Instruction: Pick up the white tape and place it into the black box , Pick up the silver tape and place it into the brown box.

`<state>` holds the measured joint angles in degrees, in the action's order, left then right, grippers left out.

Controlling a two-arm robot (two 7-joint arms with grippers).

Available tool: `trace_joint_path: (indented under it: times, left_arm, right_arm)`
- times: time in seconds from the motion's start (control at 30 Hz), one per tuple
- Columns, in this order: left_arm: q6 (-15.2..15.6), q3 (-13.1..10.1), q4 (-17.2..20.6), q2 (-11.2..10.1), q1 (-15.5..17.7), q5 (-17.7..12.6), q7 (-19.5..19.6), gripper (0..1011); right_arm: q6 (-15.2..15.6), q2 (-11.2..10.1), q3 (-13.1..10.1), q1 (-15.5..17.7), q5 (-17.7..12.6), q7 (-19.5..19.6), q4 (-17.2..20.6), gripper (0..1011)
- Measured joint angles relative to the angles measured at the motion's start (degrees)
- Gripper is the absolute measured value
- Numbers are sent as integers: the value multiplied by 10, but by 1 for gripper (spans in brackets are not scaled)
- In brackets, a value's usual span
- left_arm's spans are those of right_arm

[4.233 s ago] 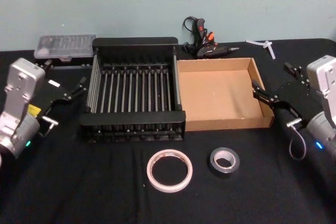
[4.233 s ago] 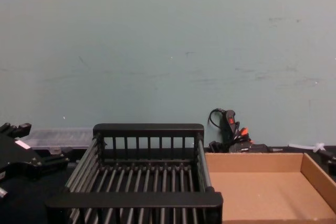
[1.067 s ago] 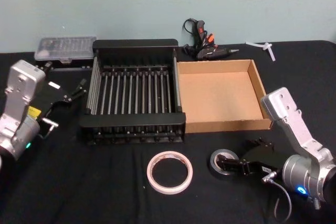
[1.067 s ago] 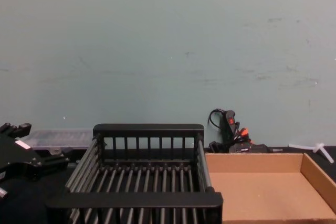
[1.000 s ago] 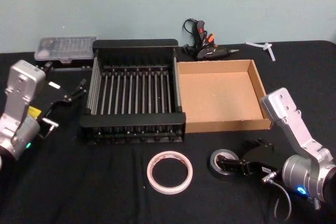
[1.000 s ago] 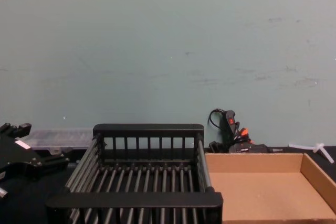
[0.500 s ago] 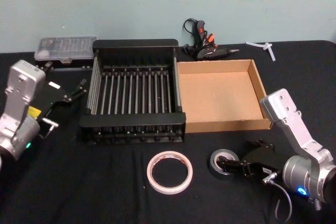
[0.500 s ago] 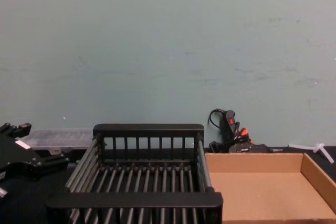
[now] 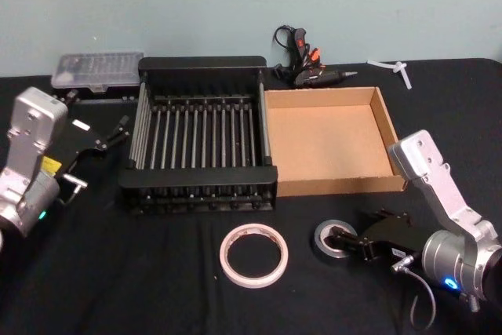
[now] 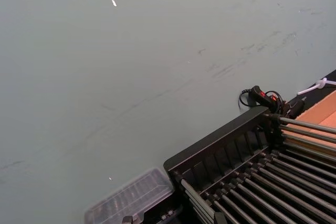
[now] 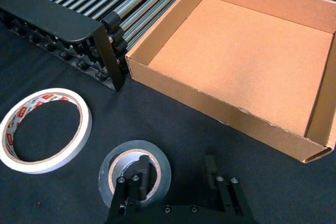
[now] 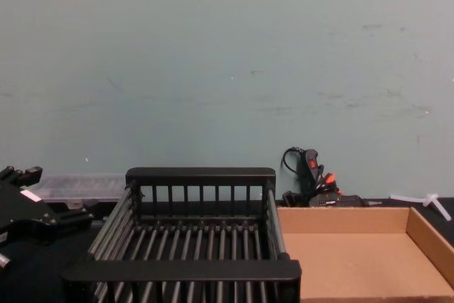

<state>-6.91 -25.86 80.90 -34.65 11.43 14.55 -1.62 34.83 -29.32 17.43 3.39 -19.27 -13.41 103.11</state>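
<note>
The right claw is seen low over the black surface, in front of the brown box. Its fingers are spread apart, not closed. In the right wrist view one finger reaches into the open core of the silver tape, while the other finger lies outside the roll, clear of its wall. The roll is thus straddled at one side but not yet pinched, and it lies flat on the surface.

The white tape lies flat just beside the silver tape, on the left of it and apart from it, in front of the black box. Neither box holds anything. The black box and the brown box stand side by side, touching, the black one on the left.

The left claw is held beside the left wall of the black box, above the surface, with its fingers apart and nothing between them. In the chest view it appears at the lower left edge.
</note>
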Motion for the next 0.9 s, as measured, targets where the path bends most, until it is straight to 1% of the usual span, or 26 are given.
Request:
trace_joint_path:
  times: [0.07, 0.1, 0.13, 0.17, 0.2, 0.27, 0.33, 0.4, 0.43, 0.53, 0.57, 0.77, 0.9]
  left_arm:
    - [0, 0, 0, 0, 0, 0, 0, 1001]
    - [0, 0, 0, 0, 0, 0, 0, 1001]
    - [0, 0, 0, 0, 0, 0, 0, 1001]
    - [0, 0, 0, 0, 0, 0, 0, 1001]
    - [0, 0, 0, 0, 0, 0, 0, 1001]
    - [0, 0, 0, 0, 0, 0, 0, 1001]
    - [0, 0, 0, 0, 0, 0, 0, 1001]
    - [0, 0, 0, 0, 0, 0, 0, 1001]
    - [0, 0, 0, 0, 0, 0, 0, 1001]
    - [0, 0, 0, 0, 0, 0, 0, 1001]
    - [0, 0, 0, 0, 0, 0, 0, 1001]
    - [0, 0, 0, 0, 0, 0, 0, 1001]
    - [0, 0, 0, 0, 0, 0, 0, 1001]
  right_arm:
    - [0, 0, 0, 0, 0, 0, 0, 606]
    - [0, 0, 0, 0, 0, 0, 0, 592]
    - [0, 0, 0, 0, 0, 0, 0, 544]
    - [0, 0, 0, 0, 0, 0, 0, 533]
    - [0, 0, 0, 0, 0, 0, 0, 463]
    - [0, 0, 0, 0, -1, 0, 0, 420]
    - [0, 0, 0, 0, -1, 0, 0, 343]
    - [-1, 0, 0, 0, -1, 0, 0, 301]
    - [-1, 0, 0, 0, -1, 0, 0, 243]
    - [-1, 0, 0, 0, -1, 0, 0, 176]
    - [-1, 0, 0, 0, -1, 0, 0, 160]
    - [-1, 1, -1, 0, -1, -1, 0, 160]
    - [-8, 5, -6, 3, 2, -8, 0, 160]
